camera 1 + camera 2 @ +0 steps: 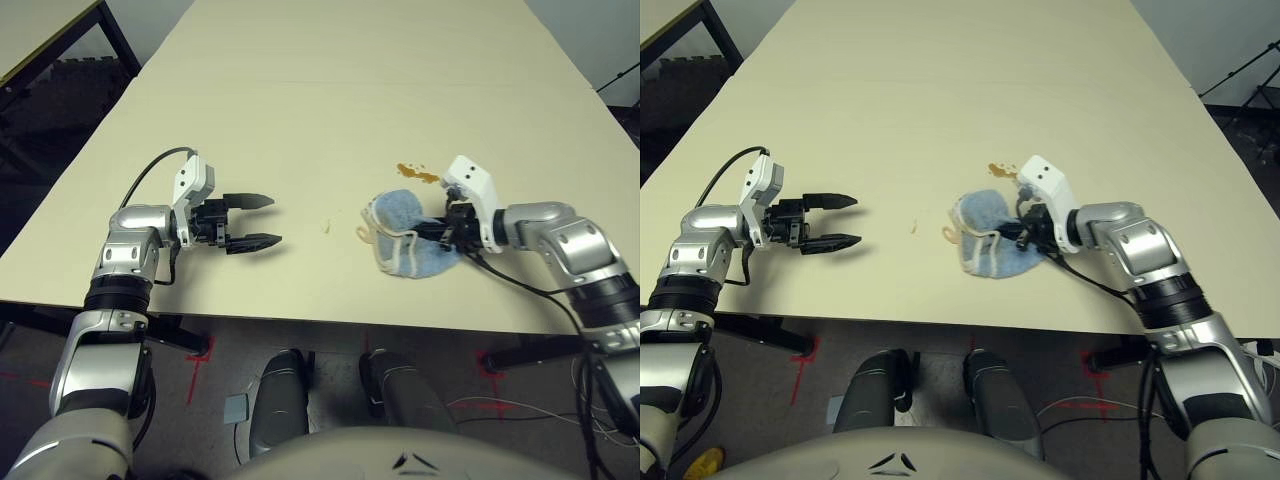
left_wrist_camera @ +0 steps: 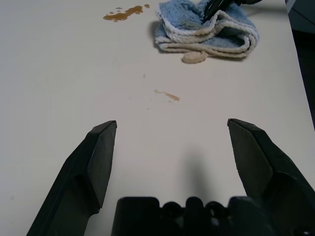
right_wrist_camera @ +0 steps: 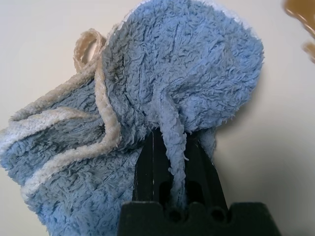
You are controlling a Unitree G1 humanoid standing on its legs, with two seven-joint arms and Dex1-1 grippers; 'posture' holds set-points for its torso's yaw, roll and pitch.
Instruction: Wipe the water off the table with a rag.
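Hovering open and empty at the left, the left gripper (image 1: 256, 223) has its fingers spread wide over the table (image 1: 300, 120)! Next comes a faint smear of water (image 2: 170, 95) on the bare top, then the blue rag (image 1: 400, 225), bunched on the table, pinched tight in the right gripper (image 1: 425, 230), with the bigger orange-brown splotch (image 1: 417, 174) lying just beyond it!

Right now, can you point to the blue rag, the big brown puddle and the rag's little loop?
Light blue rag (image 1: 399, 211): left eye view, on its upper terry part.
Orange-brown puddle (image 2: 129, 12): left wrist view, on its widest stretch.
Rag's loop (image 2: 195, 57): left wrist view, on its rounded end.
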